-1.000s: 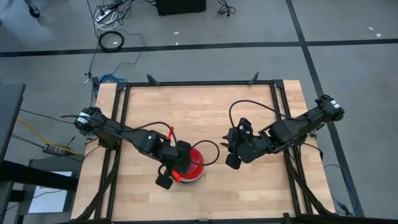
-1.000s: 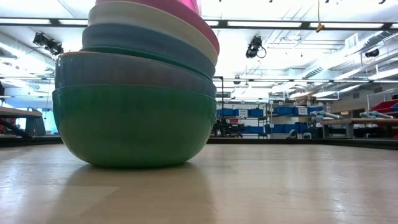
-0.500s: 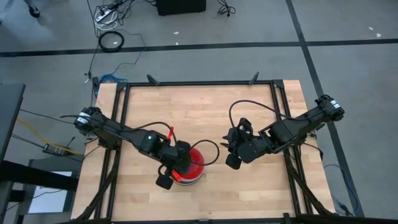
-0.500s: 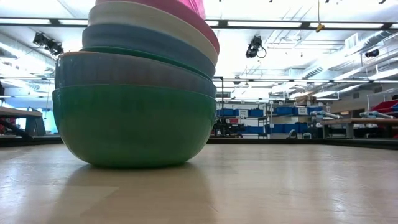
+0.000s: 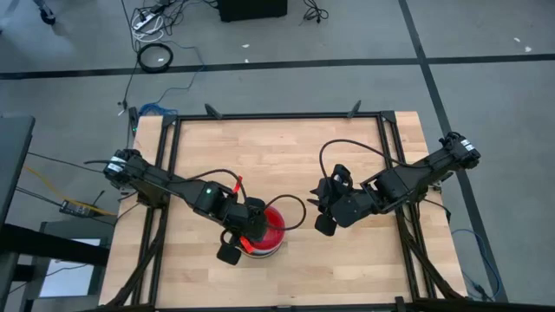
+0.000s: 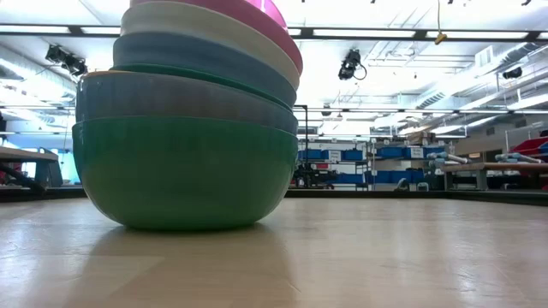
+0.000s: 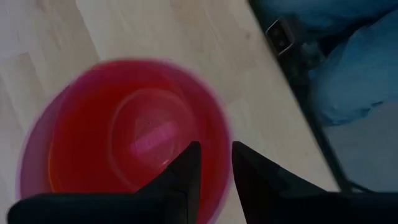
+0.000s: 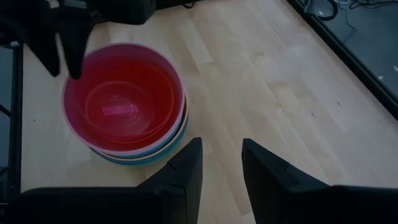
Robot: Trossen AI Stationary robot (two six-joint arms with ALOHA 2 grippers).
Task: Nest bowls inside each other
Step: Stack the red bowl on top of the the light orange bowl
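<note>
Near the bench's (image 5: 303,156) front edge, left of centre, the bowls (image 5: 264,232) sit stacked, bearing no legible writing; the stack's top is cut off in the low view. The left gripper (image 7: 214,163) hovers over the stack's rim, fingers slightly apart, empty. The right gripper (image 8: 221,163) waits nearby to the right, fingers parted, empty.

The stack of bowls (image 6: 184,120) runs green (image 6: 184,175) at the bottom, then grey-blue (image 6: 171,96), a thin teal edge, blue (image 6: 197,58), white (image 6: 205,26) and pink (image 6: 257,13). From above, the innermost bowls (image 8: 121,99) are red. The table (image 5: 286,147) is pale wood with a black frame. Both arms are dark.
</note>
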